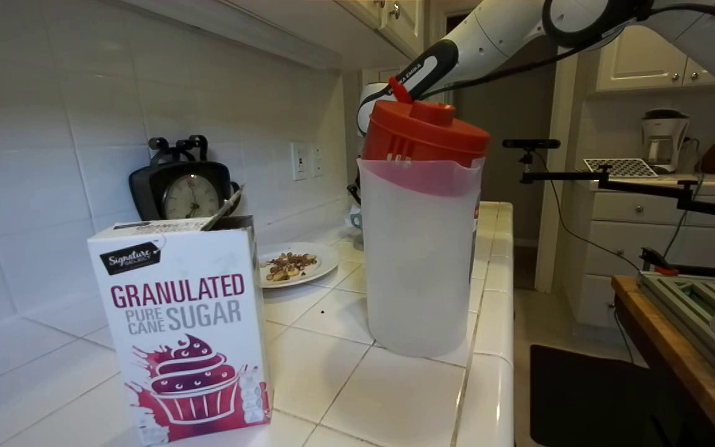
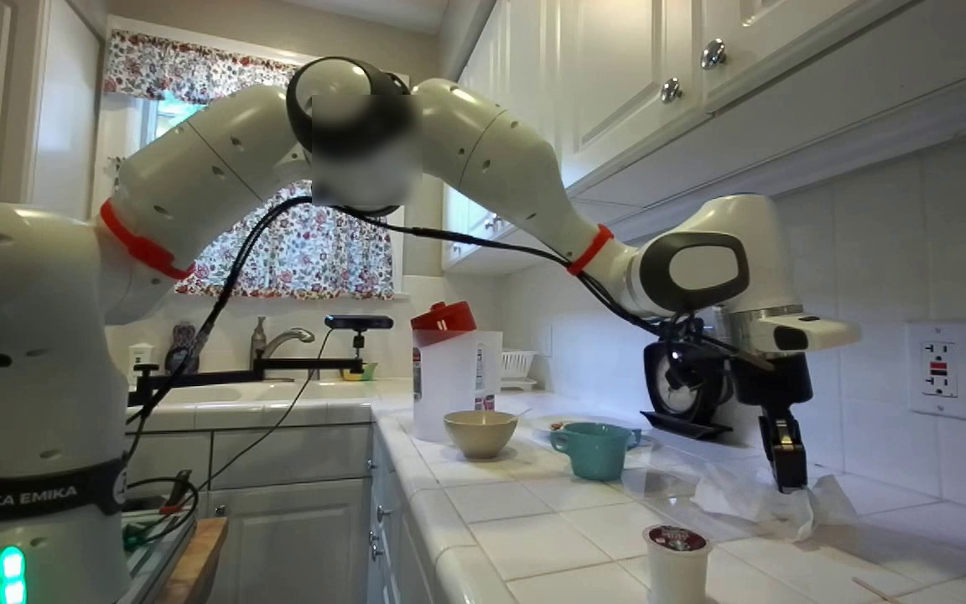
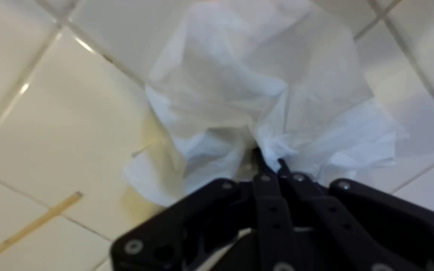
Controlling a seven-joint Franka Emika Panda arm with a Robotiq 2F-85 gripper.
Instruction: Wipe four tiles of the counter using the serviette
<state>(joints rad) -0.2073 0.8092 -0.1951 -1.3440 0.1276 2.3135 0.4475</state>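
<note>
The serviette, a thin crumpled white paper [image 3: 220,79], lies spread on the counter [image 3: 70,124] of white square tiles in the wrist view. My gripper [image 3: 271,162] is shut on a pinched fold of it, with the fingertips partly hidden by the paper. A yellowish liquid patch [image 3: 156,135] shows on the tile beside and under the serviette's left edge. In an exterior view the gripper [image 2: 789,486] points down at the serviette [image 2: 730,495] on the counter [image 2: 533,537], near the wall. In an exterior view the counter [image 1: 395,397] shows, while the pitcher hides the gripper.
A thin wooden stick [image 3: 32,227] lies near the serviette. A small pod cup [image 2: 676,570], a teal cup [image 2: 596,453], a beige bowl [image 2: 480,432], a red-lidded pitcher [image 1: 419,267], a sugar box [image 1: 187,347], a plate of nuts [image 1: 323,273] and a clock [image 1: 193,195] stand on the counter.
</note>
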